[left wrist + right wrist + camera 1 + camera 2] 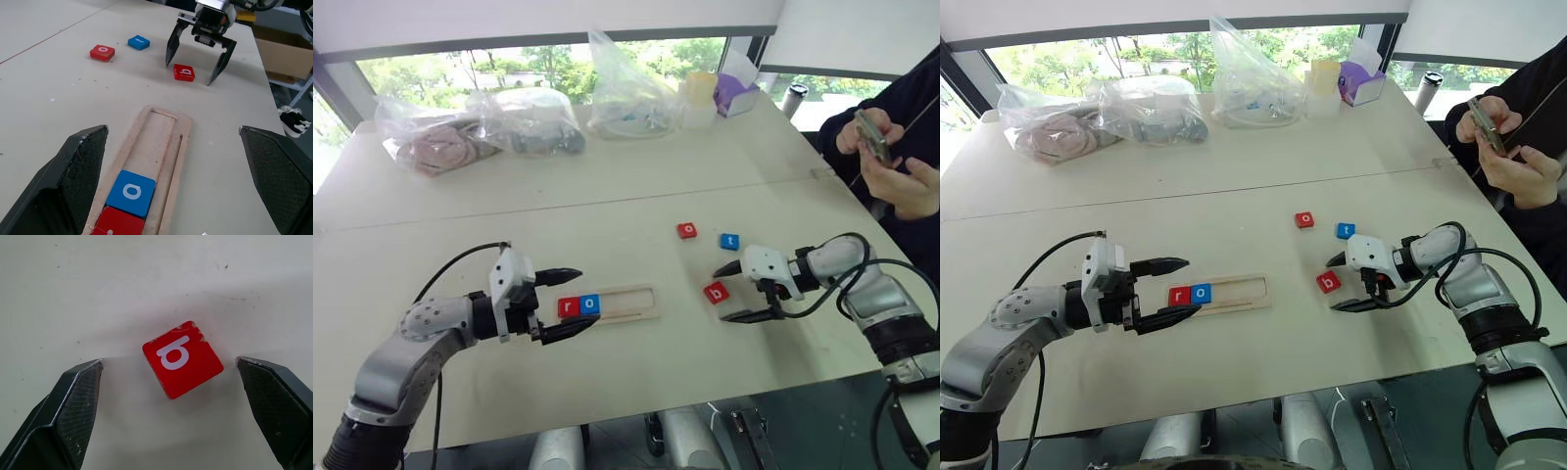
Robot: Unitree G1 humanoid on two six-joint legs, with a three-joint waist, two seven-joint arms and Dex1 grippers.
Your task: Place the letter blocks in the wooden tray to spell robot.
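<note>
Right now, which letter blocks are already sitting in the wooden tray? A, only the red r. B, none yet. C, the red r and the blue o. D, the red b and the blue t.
C: the red r and the blue o lie side by side at one end of the wooden tray.

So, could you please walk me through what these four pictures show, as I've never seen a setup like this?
It is a two-armed robot spelling a word with letter tiles. Two pictures come from its head, looking down at a table; two come from cameras on its wrists.

The left gripper is open, at the end of a wooden tray already holding a red r and a blue o. The right gripper is open around a red b, holding nothing. A red o and a blue t lie loose nearby. A person sits at the side.
</note>
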